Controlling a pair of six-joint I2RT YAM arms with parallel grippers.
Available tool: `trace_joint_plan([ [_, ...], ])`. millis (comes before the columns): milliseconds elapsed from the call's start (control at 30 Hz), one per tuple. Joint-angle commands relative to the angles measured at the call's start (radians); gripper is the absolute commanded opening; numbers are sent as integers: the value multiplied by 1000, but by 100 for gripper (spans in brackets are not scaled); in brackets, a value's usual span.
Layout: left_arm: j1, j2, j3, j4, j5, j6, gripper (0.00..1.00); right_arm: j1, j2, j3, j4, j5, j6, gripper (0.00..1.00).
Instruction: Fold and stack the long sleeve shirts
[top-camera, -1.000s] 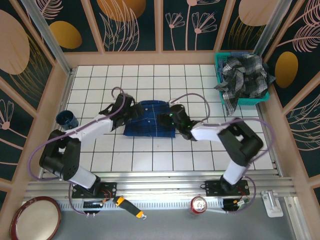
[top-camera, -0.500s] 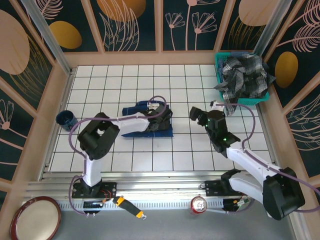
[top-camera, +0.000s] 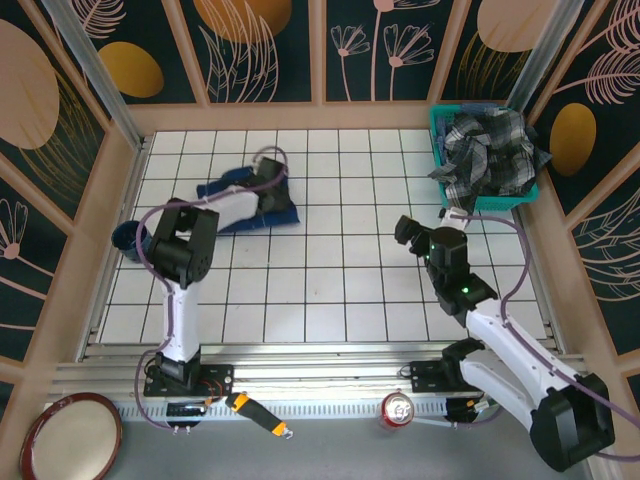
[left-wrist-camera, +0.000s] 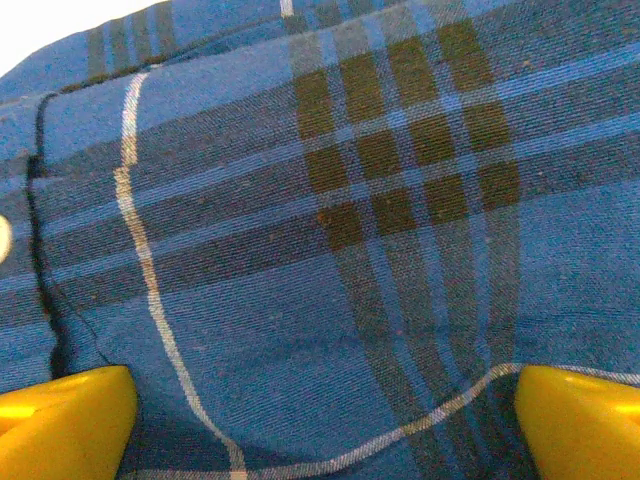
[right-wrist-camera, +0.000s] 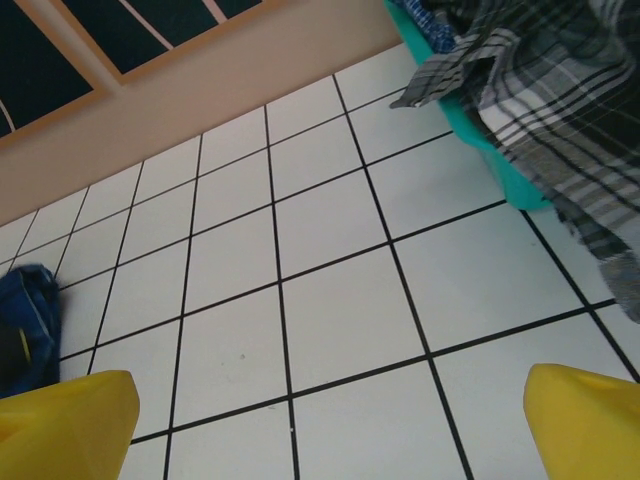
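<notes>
Presently the left claw (left-wrist-camera: 320, 420) sits right down over the navy-blue plaid shirt (left-wrist-camera: 350, 200), its yellow fingertips (left-wrist-camera: 60, 425) spread wide with cloth spanning the gap. That shirt lies bunched at the far left of the tiled table (top-camera: 330, 290). The right claw (right-wrist-camera: 320, 420) hangs open above bare tiles, well apart from it. The grey checked shirt (top-camera: 490, 150) is heaped in the teal mesh basket (top-camera: 505, 200) at the far right corner, spilling over the rim.
</notes>
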Motion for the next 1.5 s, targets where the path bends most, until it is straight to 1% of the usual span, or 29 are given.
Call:
trace_joint_plan([
  [0,88,78,159,-88,136,139,99,-8,-55,25,-86,65,-2,99],
  [67,115,123,269,-150,75,150,99,-11,-92,34,-114,81,-11,99],
  [133,146,134,347,-204,61,135,99,-10,-121,47,-136,90,-22,99],
  [200,152,92,376,-225,56,115,99,-10,-141,58,-154,95,-29,99],
  [267,152,24,380,-240,70,39,99,-9,-152,62,-152,90,-40,99],
  [300,152,-18,370,-251,102,-1,99,-11,-155,59,-146,87,-47,99],
  [367,152,-113,301,-234,116,-132,99,-10,-155,57,-133,84,-56,99],
  [400,152,-152,244,-205,158,-174,99,-11,-154,56,-125,81,-60,99],
  [433,152,-213,157,-136,223,-225,99,-11,-152,49,-111,72,-65,99],
  [467,152,-258,70,-73,252,-318,99,-11,-151,45,-98,67,-66,99],
  [533,152,-304,-63,40,356,-446,99,-10,-141,30,-64,47,-69,99],
  [567,148,-313,-116,71,389,-529,99,-10,-132,26,-52,38,-70,99],
  [600,141,-323,-167,113,427,-579,99,-11,-125,26,-47,34,-69,99],
  [633,121,-338,-217,165,441,-623,99,-10,-115,26,-43,25,-71,99],
  [667,91,-354,-260,184,402,-651,99,-11,-109,30,-43,20,-75,99],
  [733,54,-356,-291,181,331,-667,99,-12,-103,36,-43,-6,-93,99],
  [800,69,-313,-289,183,335,-668,99,-11,-104,47,-51,-20,-104,99],
  [833,75,-282,-265,165,318,-652,99,-12,-106,50,-54,-25,-111,99],
  [933,83,-199,-165,67,157,-575,99,-12,-112,57,-66,-47,-128,99],
  [1000,98,-135,-93,10,104,-546,99,-12,-112,53,-62,-60,-134,99],
  [1167,175,3,31,-56,95,-526,99,-11,-111,43,-63,-72,-142,99],
  [1233,201,45,80,-89,75,-509,98,-12,-111,56,-78,-66,-154,99],
  [1400,260,121,190,-145,52,-461,98,-13,-107,100,-106,-49,-174,99],
  [1467,288,132,208,-145,44,-455,98,-13,-105,111,-106,-47,-175,99],
])
